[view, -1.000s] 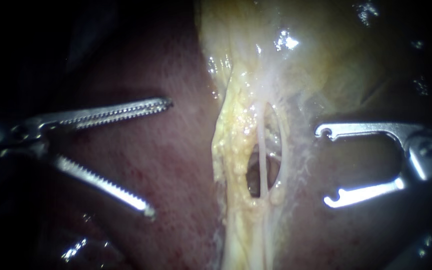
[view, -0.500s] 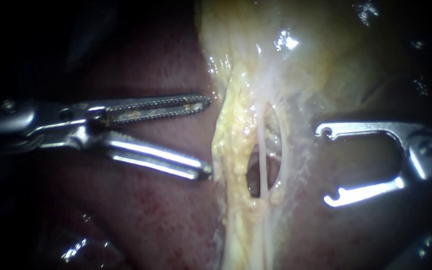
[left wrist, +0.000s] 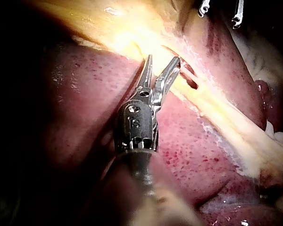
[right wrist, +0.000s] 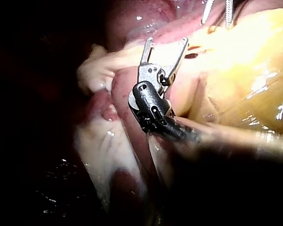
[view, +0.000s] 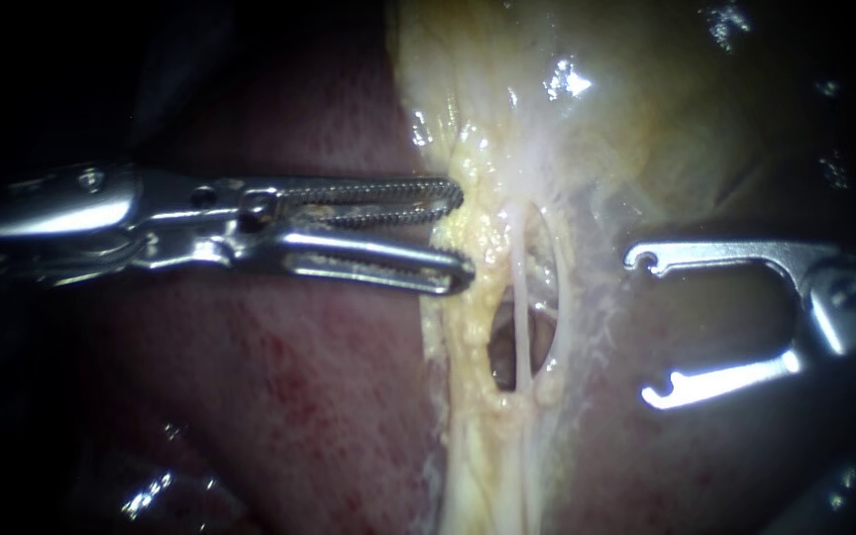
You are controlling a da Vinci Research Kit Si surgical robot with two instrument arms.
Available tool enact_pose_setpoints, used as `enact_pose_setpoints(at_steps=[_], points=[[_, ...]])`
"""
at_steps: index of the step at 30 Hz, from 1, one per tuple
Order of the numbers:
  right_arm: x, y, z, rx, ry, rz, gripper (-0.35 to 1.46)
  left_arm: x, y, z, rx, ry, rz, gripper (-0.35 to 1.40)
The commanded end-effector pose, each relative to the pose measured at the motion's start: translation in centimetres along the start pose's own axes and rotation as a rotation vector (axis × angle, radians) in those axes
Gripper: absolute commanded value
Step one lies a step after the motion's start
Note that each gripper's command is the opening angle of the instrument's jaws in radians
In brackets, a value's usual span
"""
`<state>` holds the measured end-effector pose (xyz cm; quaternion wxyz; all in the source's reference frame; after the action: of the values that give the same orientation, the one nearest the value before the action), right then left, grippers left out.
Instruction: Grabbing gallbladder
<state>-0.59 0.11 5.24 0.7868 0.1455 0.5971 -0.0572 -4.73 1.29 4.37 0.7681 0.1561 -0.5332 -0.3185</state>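
The pale yellow gallbladder (view: 646, 109) fills the upper middle and narrows into a fatty yellow band (view: 468, 297) running downward. A thin pale tube (view: 522, 327) crosses a small window in that band. My left instrument (view: 463, 231) comes in level, its toothed jaws open by a narrow gap, and their tips reach the band's left edge. The left wrist view shows the same jaws (left wrist: 162, 60) parted against the yellow tissue (left wrist: 132, 37). My right instrument (view: 651, 329) waits to the band's right, its hooked jaws wide open and holding nothing (right wrist: 165, 47).
Dark red liver (view: 329, 396) lies under and on both sides of the band, also under my left instrument (left wrist: 85, 94). In the right wrist view pale folds of tissue (right wrist: 99, 70) lie beside my right instrument.
My left instrument has moved right across the liver to the yellow band's edge, and its jaws have narrowed from wide open. My right instrument has stayed still.
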Motion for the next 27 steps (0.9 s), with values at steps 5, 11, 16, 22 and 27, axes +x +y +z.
enact_pose_setpoints(at_steps=[5, 11, 16, 22, 27], points=[[0.0, 0.0, 0.0, 0.0, 0.0, 0.0, 0.6, 0.11, 0.05, 0.01, -0.005, 0.009, -0.007, 0.32], [0.0, 0.0, 0.0, 0.0, 0.0, 0.006, 0.6, 0.15, 0.04, -0.1, -0.019, 0.007, -0.018, 0.34], [0.0, 0.0, 0.0, 0.0, 0.0, 0.006, 0.6, 0.19, 0.04, -0.17, -0.037, 0.013, -0.028, 0.36], [0.0, 0.0, 0.01, 0.0, 0.0, 0.006, 0.6, 0.18, 0.04, -0.12, -0.058, 0.019, -0.044, 0.36], [0.0, 0.0, 0.01, 0.0, 0.0, 0.006, 0.6, 0.19, -0.02, -0.02, -0.059, 0.022, -0.05, 0.36]])
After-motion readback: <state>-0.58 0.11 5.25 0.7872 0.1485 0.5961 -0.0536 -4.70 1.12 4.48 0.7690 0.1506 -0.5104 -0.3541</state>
